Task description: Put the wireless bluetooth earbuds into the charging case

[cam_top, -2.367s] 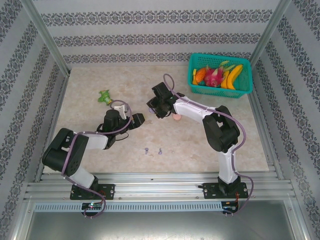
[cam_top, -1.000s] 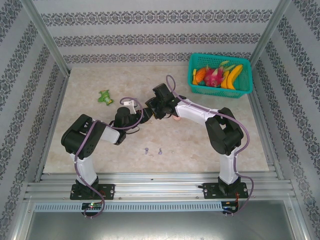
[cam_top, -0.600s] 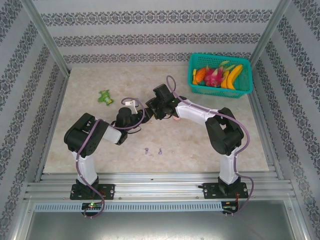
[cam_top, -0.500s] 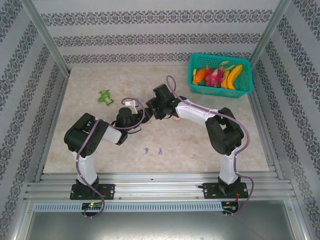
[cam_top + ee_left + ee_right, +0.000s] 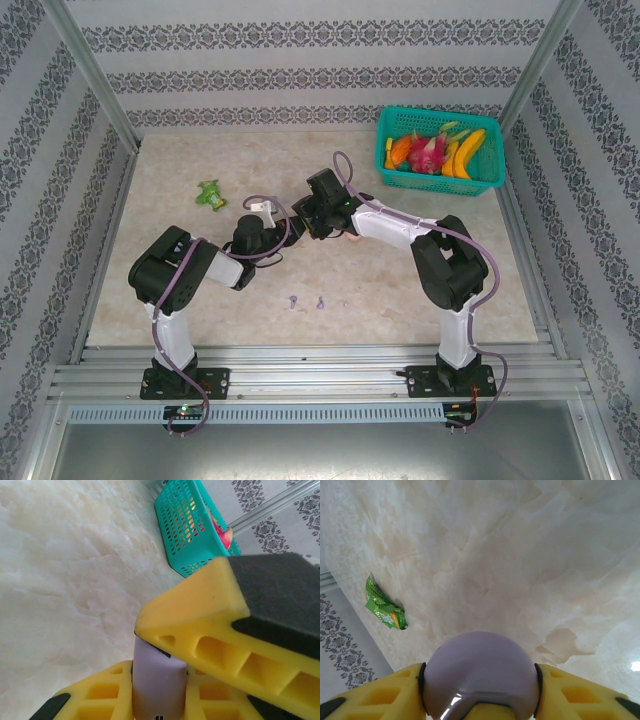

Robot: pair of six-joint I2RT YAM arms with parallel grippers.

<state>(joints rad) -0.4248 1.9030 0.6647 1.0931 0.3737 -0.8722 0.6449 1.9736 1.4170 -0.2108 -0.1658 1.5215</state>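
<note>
The left gripper point(image 5: 164, 652) was clamped on the edge of the purple case point(image 5: 158, 685). The right gripper point(image 5: 481, 695) held the same case, one finger against each side, over the middle of the table point(image 5: 190, 290). A purple earbud point(image 5: 293, 301) and a second earbud point(image 5: 321, 303) lay side by side on the table, apart from the case and nearer the arm bases.

A teal basket point(image 5: 440, 183) holding bananas point(image 5: 468, 152) and a dragon fruit point(image 5: 428, 153) is sitting at the tabletop's point(image 5: 380, 290) upper right, while a green wrapper point(image 5: 210, 193) is lying toward the upper left.
</note>
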